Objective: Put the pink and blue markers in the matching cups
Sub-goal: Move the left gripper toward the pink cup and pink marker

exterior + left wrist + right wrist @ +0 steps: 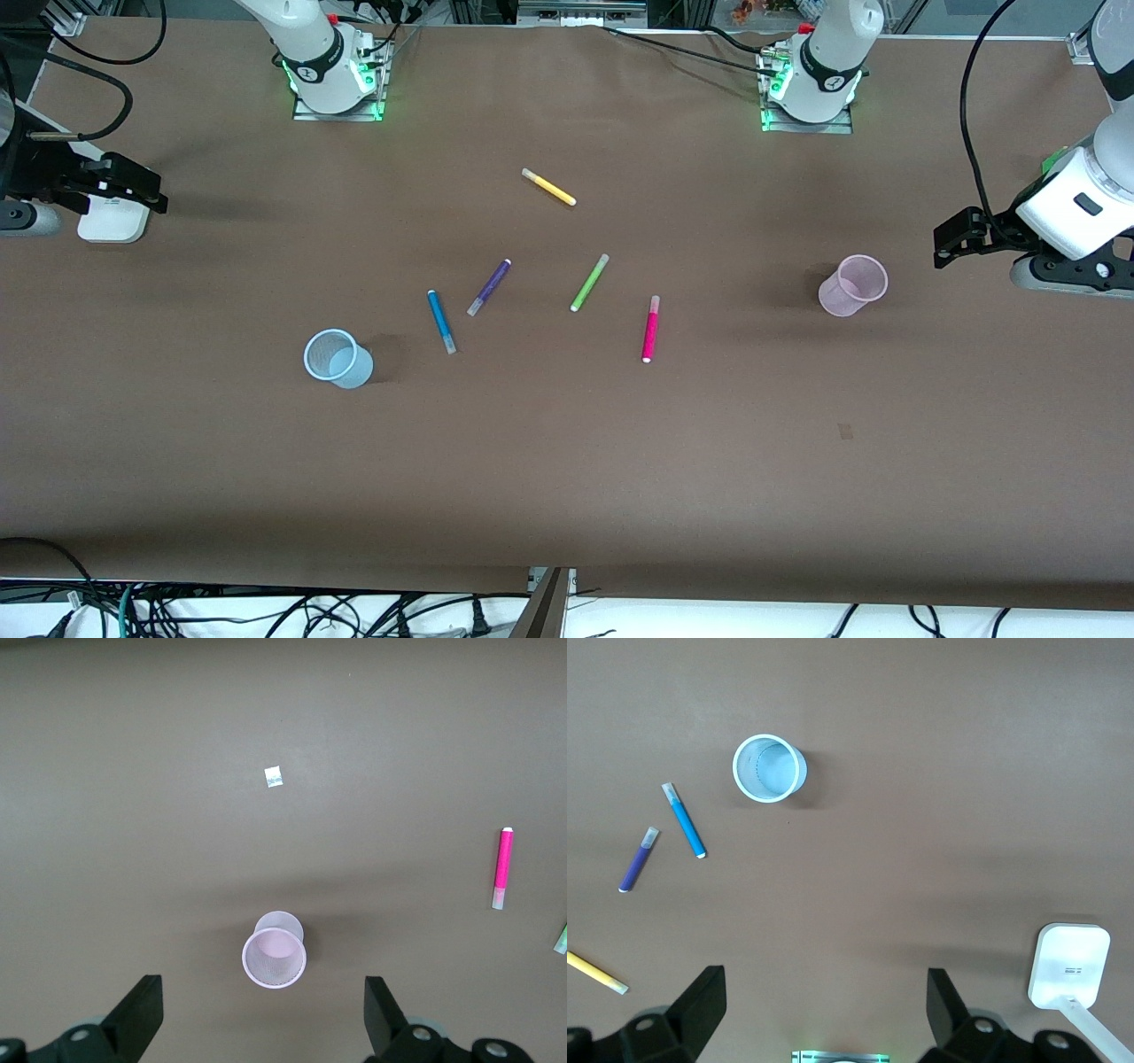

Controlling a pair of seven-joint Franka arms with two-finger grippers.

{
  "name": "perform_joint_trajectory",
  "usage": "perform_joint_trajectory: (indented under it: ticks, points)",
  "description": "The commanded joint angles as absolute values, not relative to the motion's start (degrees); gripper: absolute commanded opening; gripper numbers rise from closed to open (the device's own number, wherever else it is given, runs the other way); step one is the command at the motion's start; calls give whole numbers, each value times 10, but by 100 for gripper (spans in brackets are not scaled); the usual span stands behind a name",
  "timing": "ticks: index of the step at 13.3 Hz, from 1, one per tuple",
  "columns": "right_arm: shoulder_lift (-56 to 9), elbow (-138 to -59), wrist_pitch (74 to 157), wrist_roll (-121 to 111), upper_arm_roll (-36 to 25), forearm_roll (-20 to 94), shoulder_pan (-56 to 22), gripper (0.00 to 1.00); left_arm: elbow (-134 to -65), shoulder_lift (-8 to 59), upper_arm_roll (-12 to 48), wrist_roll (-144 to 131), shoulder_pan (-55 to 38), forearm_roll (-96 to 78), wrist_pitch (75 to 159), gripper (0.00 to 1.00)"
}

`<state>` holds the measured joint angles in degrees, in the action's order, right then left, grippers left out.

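Table (567,461): brown surface carrying two cups and five pens, with both arm bases along one long edge.
Left arm: waits high at its own end of the table.
Left gripper (946,246): hangs high over the table just beside the pink cup, fingers spread wide apart and empty; the left wrist view shows both fingers (142,1014) with the cup between and below them.
Right arm: waits at the other end.
Right gripper (142,188): hangs over the table at the right arm's end, jaws wide apart, nothing held.
White device (111,220): flat, under the right gripper.
Pink cup (853,285): upright, near the left arm's end, well apart from the pens.
Blue cup (337,358): upright, toward the right arm's end, near the blue marker.
Pink marker (650,329): flat on the table mid-way, pale cap toward the bases.
Blue marker (441,322): flat, between the blue cup and the purple pen.
Purple pen (489,287): flat, just beside the blue marker.
Green pen (589,283): flat, between the purple pen and the pink marker.
Yellow pen (548,187): flat, farthest from the front camera.
White scrap (274,777): tiny, on the table, seen in the left wrist view.
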<state>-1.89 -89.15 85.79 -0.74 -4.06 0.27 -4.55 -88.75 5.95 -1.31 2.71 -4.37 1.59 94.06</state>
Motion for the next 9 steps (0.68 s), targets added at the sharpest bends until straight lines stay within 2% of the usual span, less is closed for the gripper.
perform_joint_trajectory:
  ticks: [1,9]
  points:
    - [-24,-877,851,-11,-39,-1,-44,100,-872,62,-13,40,-39,5,929,100]
    - [-25,-877,853,-11,-39,-1,-44,100,-858,69,-15,36,-42,13,918,100]
